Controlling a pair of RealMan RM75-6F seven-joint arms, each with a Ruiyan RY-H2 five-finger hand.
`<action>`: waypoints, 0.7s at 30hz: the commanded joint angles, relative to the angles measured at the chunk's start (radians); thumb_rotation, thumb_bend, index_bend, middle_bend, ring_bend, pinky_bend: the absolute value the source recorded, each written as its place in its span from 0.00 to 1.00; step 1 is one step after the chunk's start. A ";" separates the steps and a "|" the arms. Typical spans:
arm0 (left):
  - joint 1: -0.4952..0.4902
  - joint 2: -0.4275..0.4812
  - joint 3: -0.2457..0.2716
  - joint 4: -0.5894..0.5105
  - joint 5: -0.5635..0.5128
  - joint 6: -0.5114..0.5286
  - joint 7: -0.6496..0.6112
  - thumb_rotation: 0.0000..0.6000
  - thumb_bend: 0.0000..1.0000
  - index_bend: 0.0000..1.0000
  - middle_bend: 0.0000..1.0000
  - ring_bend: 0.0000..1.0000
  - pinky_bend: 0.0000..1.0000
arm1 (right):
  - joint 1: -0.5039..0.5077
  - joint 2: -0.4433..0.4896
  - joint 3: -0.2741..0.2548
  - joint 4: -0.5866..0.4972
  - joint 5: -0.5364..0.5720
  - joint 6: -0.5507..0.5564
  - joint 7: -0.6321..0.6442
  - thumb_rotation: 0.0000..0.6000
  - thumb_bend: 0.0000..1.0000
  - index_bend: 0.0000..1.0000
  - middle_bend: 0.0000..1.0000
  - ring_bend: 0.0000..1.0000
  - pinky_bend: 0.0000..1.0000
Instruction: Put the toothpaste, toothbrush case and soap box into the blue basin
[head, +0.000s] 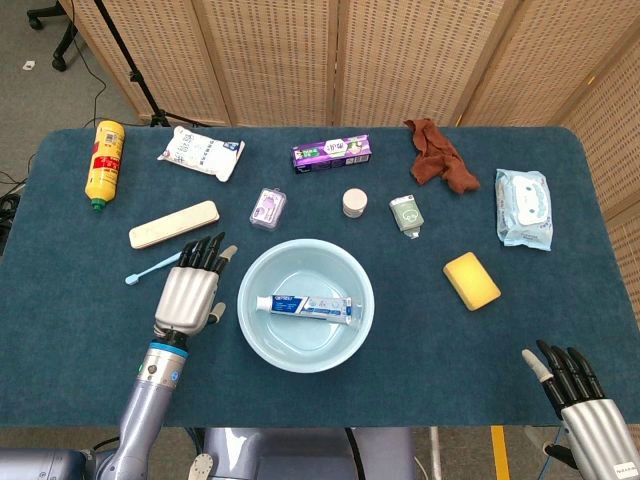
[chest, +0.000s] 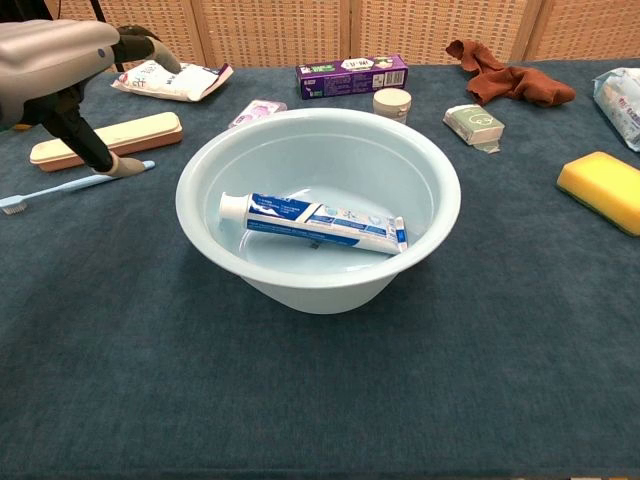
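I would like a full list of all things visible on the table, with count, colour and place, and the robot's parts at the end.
basin: 1, light blue, centre
toothpaste: 1, white-blue, in basin
toothbrush case: 1, cream, left
toothbrush: 1, light blue, below case
bottle: 1, yellow, far left
pouch: 1, white, back left
purple box: 1, back centre
small clear case: 1, above basin
jar: 1, white, above basin
green packet: 1, right of jar
cloth: 1, brown, back right
wipes pack: 1, white-blue, far right
sponge: 1, yellow, right
left hand: empty, beside basin
right hand: empty, bottom right

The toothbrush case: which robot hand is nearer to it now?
Left. The left robot hand hovers just below the toothbrush case, beside the blue basin. The right robot hand is far away at the table's near right corner.
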 joint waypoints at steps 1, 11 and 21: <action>0.002 0.041 -0.020 0.013 -0.038 -0.018 -0.026 1.00 0.24 0.00 0.00 0.00 0.10 | 0.000 -0.002 0.000 0.000 0.000 -0.003 -0.004 1.00 0.13 0.00 0.00 0.00 0.00; -0.022 0.113 -0.061 0.112 -0.126 -0.076 -0.084 1.00 0.25 0.00 0.00 0.00 0.10 | 0.002 -0.006 0.001 0.001 0.005 -0.011 -0.012 1.00 0.13 0.00 0.00 0.00 0.00; -0.061 0.101 -0.049 0.288 -0.154 -0.124 -0.101 1.00 0.25 0.00 0.00 0.00 0.10 | 0.015 -0.020 0.012 0.008 0.046 -0.054 -0.027 1.00 0.13 0.00 0.00 0.00 0.00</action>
